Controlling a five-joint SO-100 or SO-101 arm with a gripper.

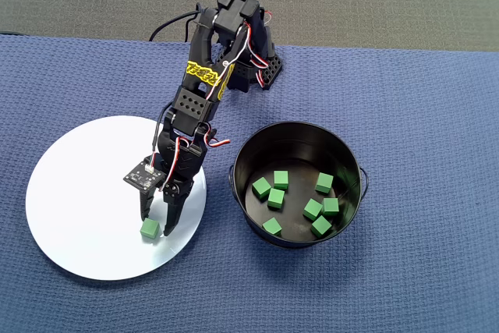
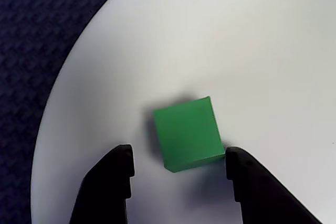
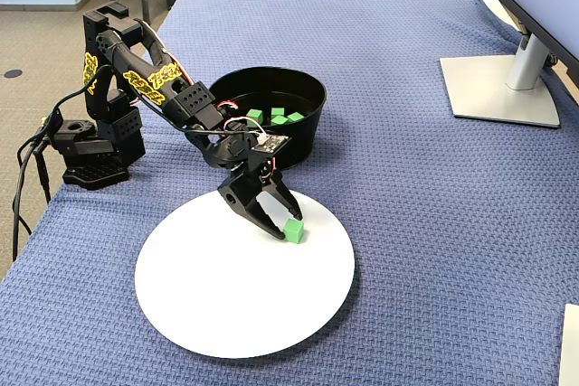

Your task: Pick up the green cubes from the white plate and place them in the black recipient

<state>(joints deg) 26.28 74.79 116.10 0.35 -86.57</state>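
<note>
One green cube (image 1: 150, 229) lies on the white plate (image 1: 86, 208) near its right edge in the overhead view. My gripper (image 1: 156, 223) hangs over it, open, with the cube's near part between the fingertips. In the wrist view the cube (image 2: 188, 134) sits skewed on the plate (image 2: 236, 35), its corner at or against the right finger (image 2: 239, 174), while the left finger (image 2: 118, 169) stands clear of it. The fixed view shows the gripper (image 3: 284, 225) low over the cube (image 3: 293, 230). Several green cubes (image 1: 281, 179) lie inside the black recipient (image 1: 257, 146), right of the plate.
A blue woven cloth (image 1: 421, 115) covers the table. In the fixed view the arm's base (image 3: 95, 155) with its cables stands at the table's left edge, left of the recipient (image 3: 303, 137). A monitor stand (image 3: 498, 88) stands far right.
</note>
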